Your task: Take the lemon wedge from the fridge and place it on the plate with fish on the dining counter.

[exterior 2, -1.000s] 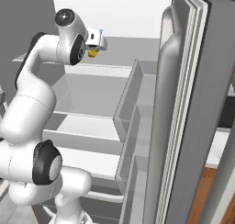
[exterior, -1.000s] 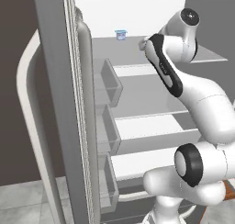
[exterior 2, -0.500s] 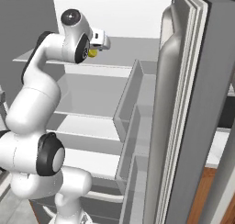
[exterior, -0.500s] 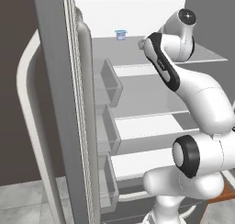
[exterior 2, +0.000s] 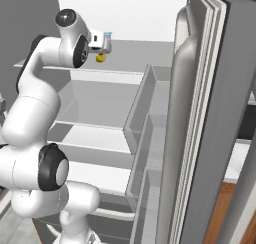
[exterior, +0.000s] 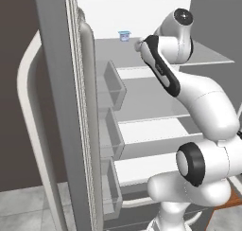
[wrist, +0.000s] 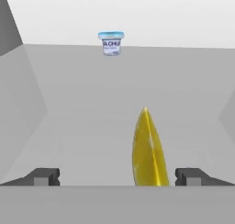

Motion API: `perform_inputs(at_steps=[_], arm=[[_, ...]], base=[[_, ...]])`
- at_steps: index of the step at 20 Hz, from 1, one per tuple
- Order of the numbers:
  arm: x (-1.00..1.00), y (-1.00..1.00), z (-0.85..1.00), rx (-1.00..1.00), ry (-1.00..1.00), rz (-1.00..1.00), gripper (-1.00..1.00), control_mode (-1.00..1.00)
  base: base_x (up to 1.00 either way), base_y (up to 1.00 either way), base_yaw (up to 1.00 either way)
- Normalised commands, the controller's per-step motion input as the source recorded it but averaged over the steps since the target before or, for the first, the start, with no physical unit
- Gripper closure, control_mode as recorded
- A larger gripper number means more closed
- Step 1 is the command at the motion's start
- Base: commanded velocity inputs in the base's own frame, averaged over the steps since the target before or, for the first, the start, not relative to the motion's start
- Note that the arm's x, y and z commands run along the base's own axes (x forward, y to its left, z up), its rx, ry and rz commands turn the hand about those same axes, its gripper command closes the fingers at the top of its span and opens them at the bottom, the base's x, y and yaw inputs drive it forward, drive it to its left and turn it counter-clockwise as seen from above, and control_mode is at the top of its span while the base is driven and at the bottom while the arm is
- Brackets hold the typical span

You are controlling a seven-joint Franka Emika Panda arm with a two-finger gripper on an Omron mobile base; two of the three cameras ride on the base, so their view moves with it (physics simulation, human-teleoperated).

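The lemon wedge [wrist: 148, 147], a small bright yellow piece, stands on the top glass shelf [exterior 2: 140, 55] of the open fridge [exterior: 71, 111]. My gripper [wrist: 118, 177] is open, and the wedge sits between its dark fingertips [wrist: 43, 176], nearer the right one and touching neither. From the right base view the gripper [exterior 2: 101, 51] hangs just above the lemon wedge [exterior 2: 100, 58]. The plate with fish and the dining counter are out of view.
A small pale blue cup [wrist: 111, 43] stands at the back of the same shelf, also seen as the cup [exterior: 125, 35]. Both fridge doors [exterior 2: 200, 118] stand open with door bins [exterior: 111, 85] on each side. Lower shelves [exterior 2: 95, 138] lie below.
The arm's middle links have shifted a little while the hand stays at the top shelf by the lemon wedge. The jaws remain open.
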Motion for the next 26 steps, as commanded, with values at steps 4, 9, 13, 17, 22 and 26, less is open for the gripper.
perform_inputs(at_steps=[4, 9, 13, 17, 22, 26], arm=[[0.01, 0.00, 0.00, 0.00, 0.00, 0.00, -1.00, -1.00], [0.00, -0.22, -0.01, 0.00, -0.05, 0.00, -1.00, -1.00], [0.00, -0.01, 0.00, 0.00, 0.00, 0.00, -1.00, -1.00], [0.00, 0.00, 0.00, 0.00, 0.00, 0.00, -1.00, -1.00], [0.00, -0.06, -0.12, 0.00, 0.00, 0.00, -1.00, -1.00], [0.00, -0.14, -0.01, 0.00, 0.00, 0.00, -1.00, -1.00]], base=[[0.00, 0.00, 0.00], [0.00, 0.00, 0.00], [0.00, 0.00, 0.00], [0.00, 0.00, 0.00], [0.00, 0.00, 0.00], [0.00, 0.00, 0.00]])
